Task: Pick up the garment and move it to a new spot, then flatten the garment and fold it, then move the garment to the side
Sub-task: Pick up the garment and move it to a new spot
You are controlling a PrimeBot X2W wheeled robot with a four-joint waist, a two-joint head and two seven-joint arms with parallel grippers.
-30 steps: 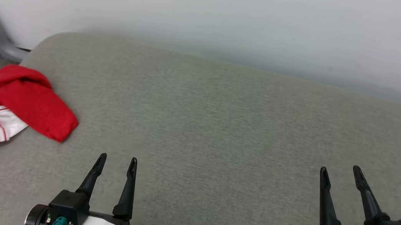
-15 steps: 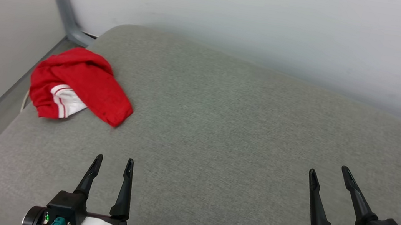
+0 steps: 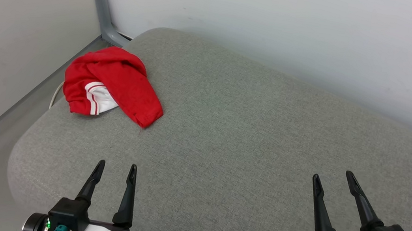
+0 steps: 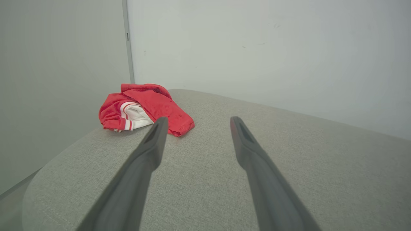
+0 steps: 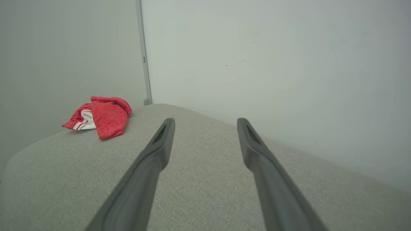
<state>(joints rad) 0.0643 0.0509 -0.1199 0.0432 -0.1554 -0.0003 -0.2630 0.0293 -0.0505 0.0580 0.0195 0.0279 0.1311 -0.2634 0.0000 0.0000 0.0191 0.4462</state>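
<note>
Red fabric, with one white striped sleeve showing, is lying bunched in a single heap: the garment (image 3: 115, 81) is resting at the far left corner of the grey upholstered surface (image 3: 251, 137), close to its edge. Two grippers are hovering low over the near side with their fingers pointing forward. The left gripper (image 3: 116, 165) and the right gripper (image 3: 332, 176) are both well apart from the garment, with jaws spread wide and gripping nothing.

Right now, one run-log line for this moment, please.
red jersey: bunched, untouched, far-left corner of grey cushion | left tool: open, empty | right tool: open, empty
</note>
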